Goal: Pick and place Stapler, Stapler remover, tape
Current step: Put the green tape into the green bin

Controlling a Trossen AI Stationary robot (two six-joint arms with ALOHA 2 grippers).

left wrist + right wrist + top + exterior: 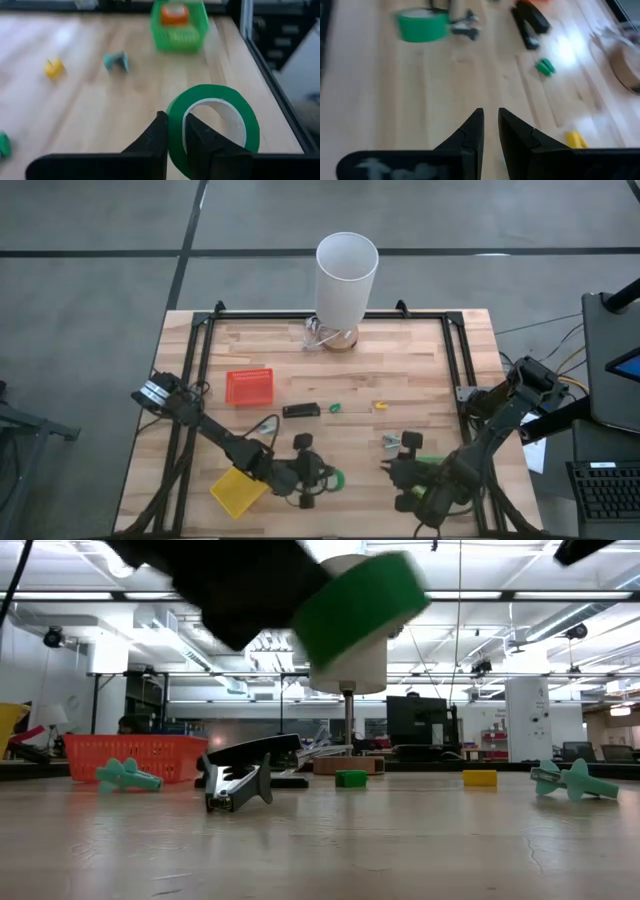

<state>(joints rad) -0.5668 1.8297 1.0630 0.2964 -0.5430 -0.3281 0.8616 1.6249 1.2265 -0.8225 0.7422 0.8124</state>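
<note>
My left gripper (pixel 312 476) is near the table's front middle, shut on a green tape ring (pixel 215 125). The ring also shows in the low view (pixel 360 605), up off the table. My right gripper (pixel 490 117) is empty, its fingers all but together, well above the wood right of the ring (pixel 393 470). The black stapler (pixel 300 410) lies flat mid-table and also shows in the right wrist view (pixel 530 22). A grey staple remover (pixel 238 782) rests on the table near it. My left gripper pinches the green ring's wall (pixel 176 131), one finger (pixel 200 137) inside the hole and one (pixel 157 137) outside. The fingers come slanting from the table's left. The ring is lifted clear of the table and tilted.
A red tray (pixel 249 387) stands at the left and a yellow tray (pixel 238 492) at the front left. A green basket (pixel 178 25) holds something orange. A white cylinder (pixel 346 275) stands at the far edge. Small teal (pixel 405 442), green (pixel 335 407) and yellow (pixel 380 405) pieces lie mid-table.
</note>
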